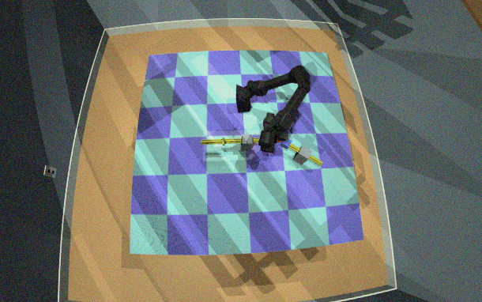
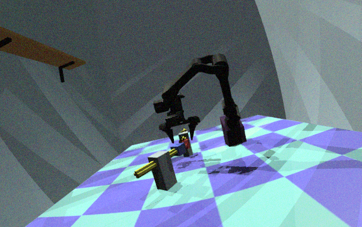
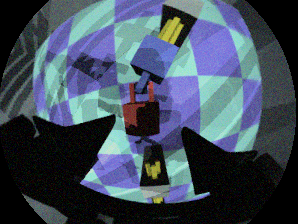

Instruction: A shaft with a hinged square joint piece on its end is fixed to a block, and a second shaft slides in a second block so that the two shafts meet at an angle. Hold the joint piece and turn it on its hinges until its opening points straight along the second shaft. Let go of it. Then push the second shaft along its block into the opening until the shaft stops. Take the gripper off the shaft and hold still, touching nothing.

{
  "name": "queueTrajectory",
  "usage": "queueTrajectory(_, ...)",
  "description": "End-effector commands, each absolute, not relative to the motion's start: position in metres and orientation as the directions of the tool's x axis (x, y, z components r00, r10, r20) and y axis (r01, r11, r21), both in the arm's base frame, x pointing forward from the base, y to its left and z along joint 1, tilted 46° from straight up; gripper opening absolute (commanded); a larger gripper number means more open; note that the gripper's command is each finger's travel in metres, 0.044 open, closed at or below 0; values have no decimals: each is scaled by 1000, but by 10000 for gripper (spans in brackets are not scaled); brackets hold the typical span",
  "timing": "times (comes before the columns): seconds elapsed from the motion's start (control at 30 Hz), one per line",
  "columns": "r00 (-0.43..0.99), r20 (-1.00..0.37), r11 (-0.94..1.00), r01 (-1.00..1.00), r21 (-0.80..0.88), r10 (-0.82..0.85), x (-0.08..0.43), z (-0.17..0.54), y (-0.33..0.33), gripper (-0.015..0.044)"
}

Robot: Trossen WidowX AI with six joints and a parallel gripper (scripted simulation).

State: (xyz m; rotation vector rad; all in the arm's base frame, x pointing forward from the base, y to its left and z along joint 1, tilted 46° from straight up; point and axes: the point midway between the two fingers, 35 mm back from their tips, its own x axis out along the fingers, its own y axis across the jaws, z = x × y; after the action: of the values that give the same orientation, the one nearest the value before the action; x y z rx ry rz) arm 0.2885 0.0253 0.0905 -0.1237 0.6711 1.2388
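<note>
Above the joint, the black two-fingered gripper point(image 1: 269, 147) point(image 2: 182, 141) point(image 3: 149, 124) hangs wide and empty, perhaps to clear the red square joint piece point(image 2: 186, 144) point(image 3: 141, 119). Its opening seemingly faces the sliding yellow shaft point(image 1: 213, 141) point(image 3: 153, 170) at left.

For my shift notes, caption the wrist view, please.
Open fingers around the view of the red piece, hinged to the blue piece, nothing gripped.
</note>
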Motion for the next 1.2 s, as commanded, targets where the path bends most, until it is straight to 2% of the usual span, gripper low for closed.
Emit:
queueTrajectory(0.0, 170, -559, 421, -833, 359, 811, 290, 102, 14, 440)
queueTrajectory(0.43, 176, -625, 611, -519, 597, 761, 287, 136, -19, 440)
queueTrajectory(0.87, 170, -682, 701, -107, 705, 711, 274, 173, -47, 440)
queueTrajectory(1.17, 163, -687, 703, -66, 708, 708, 273, 169, -51, 440)
